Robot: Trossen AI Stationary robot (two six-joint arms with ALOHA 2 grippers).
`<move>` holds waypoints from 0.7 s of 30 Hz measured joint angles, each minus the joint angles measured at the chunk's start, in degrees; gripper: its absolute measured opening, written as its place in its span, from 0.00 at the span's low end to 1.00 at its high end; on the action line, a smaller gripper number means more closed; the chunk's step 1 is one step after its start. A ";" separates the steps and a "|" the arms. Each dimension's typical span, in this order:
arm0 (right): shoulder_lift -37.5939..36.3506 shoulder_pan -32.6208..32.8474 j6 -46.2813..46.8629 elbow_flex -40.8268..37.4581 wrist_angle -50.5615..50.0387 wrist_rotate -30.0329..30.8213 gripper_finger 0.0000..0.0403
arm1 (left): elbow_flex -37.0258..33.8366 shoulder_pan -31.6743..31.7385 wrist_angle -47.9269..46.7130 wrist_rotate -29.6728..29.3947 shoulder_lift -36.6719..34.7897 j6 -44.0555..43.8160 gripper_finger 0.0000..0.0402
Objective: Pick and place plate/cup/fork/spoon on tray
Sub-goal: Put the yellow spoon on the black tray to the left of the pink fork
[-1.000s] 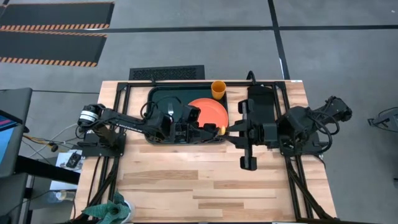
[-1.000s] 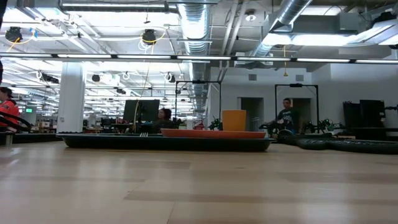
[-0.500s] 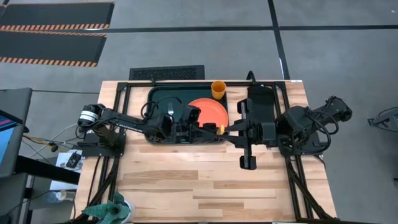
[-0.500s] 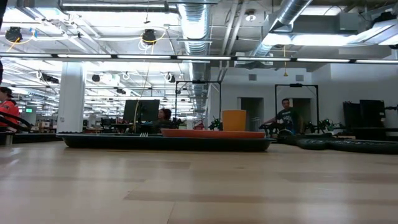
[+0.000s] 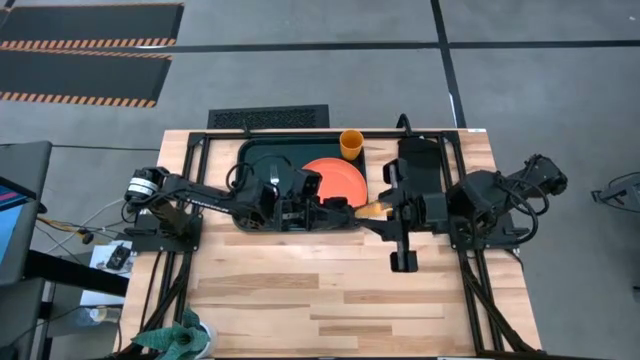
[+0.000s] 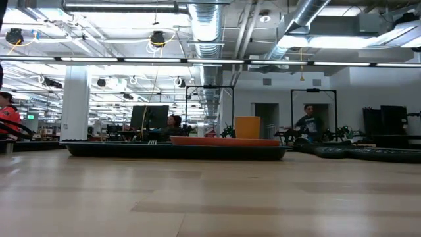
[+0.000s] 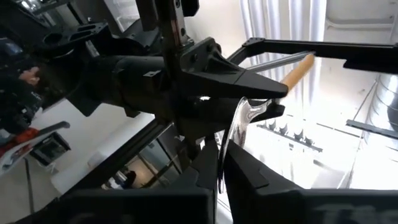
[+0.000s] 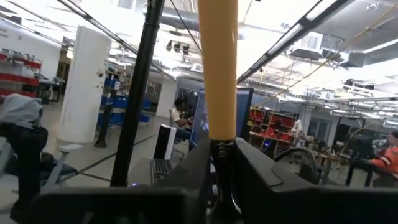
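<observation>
Right gripper point(image 5: 378, 209) sat just off the tray's point(image 5: 252, 150) near right corner, above the table point(image 5: 300, 290). Its fingers point(image 8: 261, 168) were clamped on the spoon point(image 5: 371, 209), gripping at the neck where metal meets the yellow-orange handle. In the right wrist view the handle point(image 8: 217, 68) stood straight out past the fingertips.

Left gripper point(image 5: 335, 205) met it from the other side, over the tray's near edge by the plate point(image 5: 338, 178). In the left wrist view its fingers point(image 7: 245, 177) were drawn narrow around the spoon's silver bowl point(image 7: 235, 134), which rose between them. The right gripper's dark fingers point(image 7: 242, 81) crossed just beyond, with the yellow handle point(image 7: 297, 70) poking out past them. So the spoon was held at both ends, in the air, bowl toward the left gripper and handle toward the right, not resting on tray or table.

Plate lay flat in the right half of the tray. Cup point(image 5: 351, 145) stood upright at the tray's far right corner, touching or just beside the rim; could not tell which. In the low view the cup point(image 6: 247, 127) rose behind the plate's edge point(image 6: 223, 140), both above the tray's dark rim point(image 6: 177, 151).

Fork partly visible under the left arm.

People point(image 6: 308, 122) stood in the room beyond the table.
</observation>
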 joint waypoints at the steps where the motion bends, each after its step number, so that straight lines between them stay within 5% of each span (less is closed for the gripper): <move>1: 0.02 0.00 0.05 0.02 -0.28 0.55 0.24 | 0.00 0.12 -0.17 0.01 0.00 -0.48 0.00; 11: -7.87 5.69 3.16 -0.02 -10.43 10.25 0.59 | -0.04 4.69 -0.47 3.16 -0.02 -8.58 0.00; 17: -14.47 12.42 15.12 -0.02 -28.27 20.61 0.62 | -0.02 12.18 -8.46 13.39 -0.97 -13.58 0.00; 21: -17.90 16.81 28.03 -0.02 -42.06 24.31 0.61 | 0.00 19.00 -26.29 24.54 -3.87 -10.89 0.00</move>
